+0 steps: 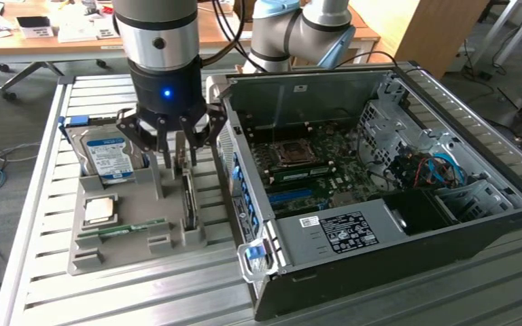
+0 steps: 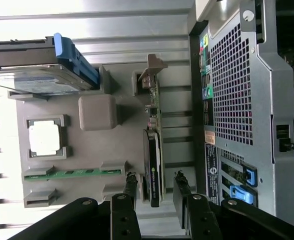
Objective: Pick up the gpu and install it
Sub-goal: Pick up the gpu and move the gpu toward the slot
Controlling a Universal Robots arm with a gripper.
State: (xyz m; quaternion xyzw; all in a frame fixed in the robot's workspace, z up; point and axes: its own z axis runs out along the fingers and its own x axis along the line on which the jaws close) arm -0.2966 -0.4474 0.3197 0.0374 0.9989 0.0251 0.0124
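1. Black fingers (image 2: 131,189) sat nearest the wrist camera, spread partway, one on each side of the gpu (image 2: 154,165). A gap showed at either face, so they gripped nothing.
2. The gpu stood on its long edge in a slot of the gray tray (image 2: 94,112). Its black cooler block lay at the end between the fingers and its silver bracket (image 2: 152,70) at the far end. In the exterior view this slot was the one just beside the open computer case (image 1: 388,170).
3. The same tray also held a hard drive (image 1: 107,153) with a blue and white label, a square processor chip (image 1: 100,209) and a thin green memory stick (image 1: 125,227). All three lay apart from the card. The tray rested on a slatted metal table (image 1: 152,299).
4. The case lay on its side with the motherboard (image 1: 315,163) exposed, and no card was seated in it.
5. As a judgement, the card looked stiff and light but delicate, with bare components on the green board and a smooth cooler shell that could slip.
6. The safest hold seemed to be a squeeze across the two flat faces at the cooler block, where the card was thickest. That would keep pressure off the thin board end and the bracket.
7. The pick-up had not yet been made, since the card sat untouched in its slot.
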